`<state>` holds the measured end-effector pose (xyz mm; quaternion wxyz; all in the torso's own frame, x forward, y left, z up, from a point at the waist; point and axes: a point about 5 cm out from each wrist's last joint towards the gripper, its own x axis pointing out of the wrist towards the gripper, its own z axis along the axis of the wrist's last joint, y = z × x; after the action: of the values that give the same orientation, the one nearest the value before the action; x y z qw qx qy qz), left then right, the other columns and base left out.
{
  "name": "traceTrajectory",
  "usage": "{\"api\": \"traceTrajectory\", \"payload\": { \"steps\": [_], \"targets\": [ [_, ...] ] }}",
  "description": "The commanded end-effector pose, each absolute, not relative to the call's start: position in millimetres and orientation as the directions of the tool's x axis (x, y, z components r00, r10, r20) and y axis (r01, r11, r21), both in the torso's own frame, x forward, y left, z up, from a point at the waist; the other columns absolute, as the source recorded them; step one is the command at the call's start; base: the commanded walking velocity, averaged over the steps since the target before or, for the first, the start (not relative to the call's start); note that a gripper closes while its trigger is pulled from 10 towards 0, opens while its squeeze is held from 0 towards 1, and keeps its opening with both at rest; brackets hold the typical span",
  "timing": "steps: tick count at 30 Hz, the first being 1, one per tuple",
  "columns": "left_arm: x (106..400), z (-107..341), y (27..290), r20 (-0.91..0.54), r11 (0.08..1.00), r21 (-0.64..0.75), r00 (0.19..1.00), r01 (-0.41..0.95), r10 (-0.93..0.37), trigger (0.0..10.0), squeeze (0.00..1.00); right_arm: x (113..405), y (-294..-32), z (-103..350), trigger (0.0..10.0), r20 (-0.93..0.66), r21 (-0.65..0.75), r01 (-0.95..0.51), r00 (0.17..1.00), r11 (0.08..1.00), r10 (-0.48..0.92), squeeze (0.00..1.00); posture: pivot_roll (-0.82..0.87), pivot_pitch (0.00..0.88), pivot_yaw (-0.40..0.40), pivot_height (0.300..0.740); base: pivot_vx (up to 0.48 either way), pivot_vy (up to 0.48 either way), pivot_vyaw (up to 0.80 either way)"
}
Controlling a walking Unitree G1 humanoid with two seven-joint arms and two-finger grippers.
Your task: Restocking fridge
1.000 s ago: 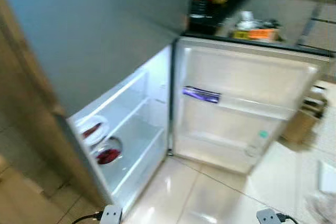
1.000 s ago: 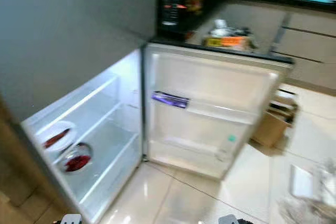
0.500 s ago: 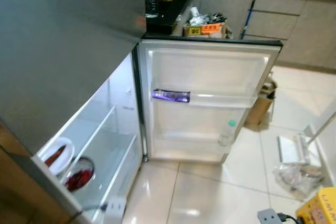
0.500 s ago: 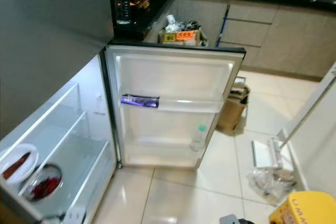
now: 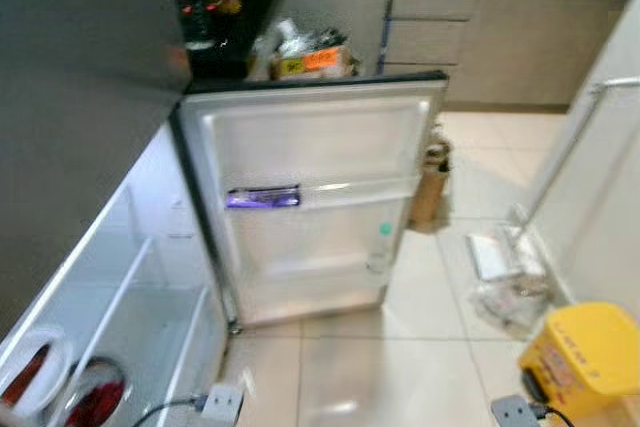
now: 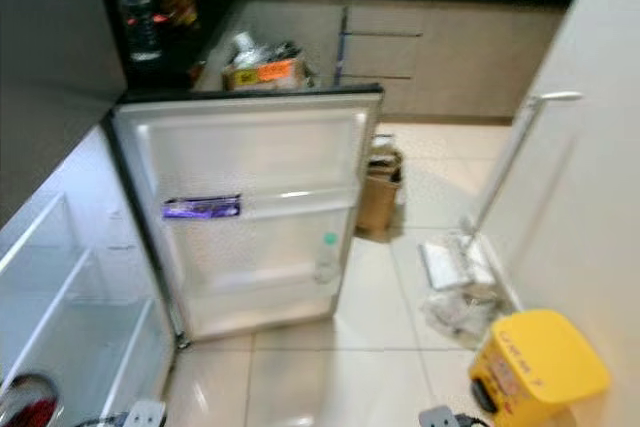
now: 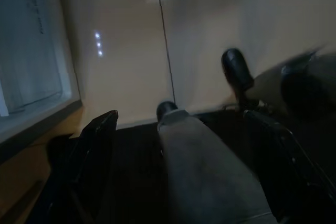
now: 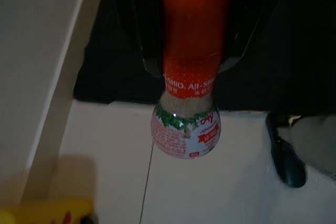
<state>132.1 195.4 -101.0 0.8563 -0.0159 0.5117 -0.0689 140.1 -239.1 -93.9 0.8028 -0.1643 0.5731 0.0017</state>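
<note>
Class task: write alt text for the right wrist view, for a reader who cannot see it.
The right gripper holds a seasoning bottle by its red cap end, its black fingers clamped on either side. The bottle's clear body shows pale grains and a red, white and green label. Beyond it lies pale tiled floor, with something yellow at one corner.

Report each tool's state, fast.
Left tool: open, holding nothing.
Right tool: shut on a red-capped seasoning bottle.
</note>
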Motion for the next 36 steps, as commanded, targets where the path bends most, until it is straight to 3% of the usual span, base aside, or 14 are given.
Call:
{"api": "traceTrajectory", "payload": {
  "steps": [1, 12, 21, 36],
  "targets": [
    [134, -101, 196, -0.876, 0.990, -0.091, 0.464, 0.112, -0.133, 10.0, 0.00, 141, -242, -93, 10.0, -0.918, -0.272, -0.193, 0.346, 0.943, -0.194, 0.00, -0.07, 0.000, -0.006, 0.740, 0.000, 0.000, -0.80],
    [133, -101, 196, -0.877, 0.989, -0.085, 0.461, 0.124, -0.133, 10.0, 0.00, 141, -242, -93, 10.0, -0.915, -0.248, -0.217, 0.374, 0.944, -0.154, 0.00, -0.07, 0.000, -0.006, 0.740, 0.000, 0.000, -0.14],
    [133, -101, 194, -0.878, 0.989, -0.084, 0.459, 0.125, -0.133, 10.0, 0.00, 142, -234, -94, 10.0, -0.918, -0.217, -0.248, 0.381, 0.944, -0.111, 0.00, -0.07, 0.000, -0.007, 0.740, 0.000, 0.000, 0.65],
    [136, -101, 190, -0.878, 0.988, -0.069, 0.462, 0.140, -0.127, 10.0, 0.00, 157, -213, -93, 10.0, -0.911, -0.222, -0.281, 0.402, 0.934, -0.095, 0.00, -0.07, 0.000, -0.009, 0.740, 0.000, 0.000, 0.00]
  ]
}}
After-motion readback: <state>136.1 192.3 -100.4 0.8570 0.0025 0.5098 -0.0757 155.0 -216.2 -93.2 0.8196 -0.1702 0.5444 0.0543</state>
